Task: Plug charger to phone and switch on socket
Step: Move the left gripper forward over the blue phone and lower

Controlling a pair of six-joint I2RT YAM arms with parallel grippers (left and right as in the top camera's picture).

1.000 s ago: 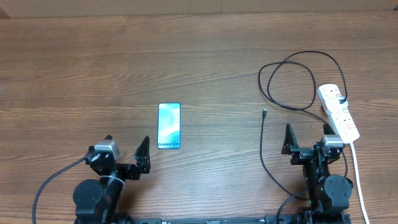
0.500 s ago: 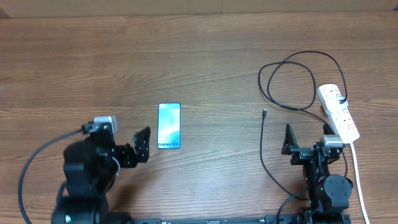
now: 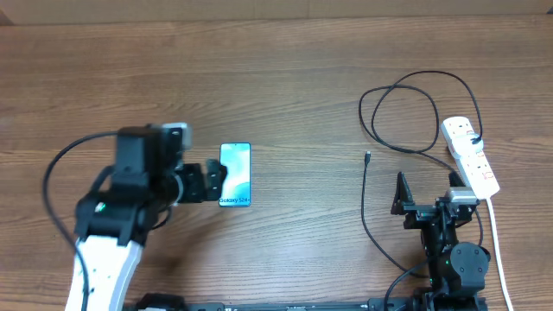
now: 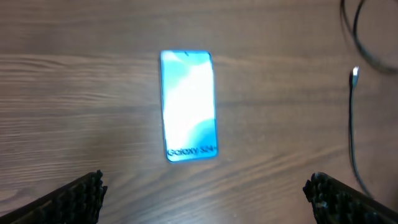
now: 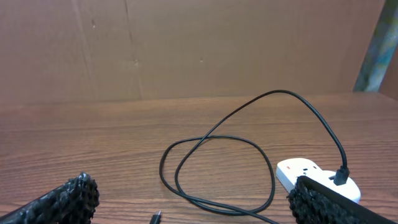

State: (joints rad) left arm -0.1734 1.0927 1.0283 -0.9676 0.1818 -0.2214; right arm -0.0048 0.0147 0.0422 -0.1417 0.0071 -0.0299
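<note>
Left end effector [image 3: 212, 181]: jaws fully spread, holding nothing, hovering at the phone's [image 3: 235, 174] left edge, near its lower end. Right end effector [image 3: 427, 194]: equally wide, empty, parked well to the right of the phone.

Layout, referenced to the phone:
- The phone lies flat on the table [image 3: 276, 69], screen up, long axis running away from the robot.
- The charger [image 3: 363, 203] lies well to its right. The tip [image 3: 367, 157] rests on the table roughly level with the phone's upper end. The cable loops farther right.
- The socket [image 3: 471, 155] is farthest right. The charger's far end appears to be plugged into it, but the switch position is too small to read.

Handling notes:
- The phone is rigid, thin and smooth. It is likely to slide when the tip is pushed in, so brace it across its long edges and avoid pressing on the glass.
- The charger is light and limp. It will sag and swing if gripped far back, so take it just behind the tip, on the stiffer part.
- The switch probably needs only a light press.
</note>
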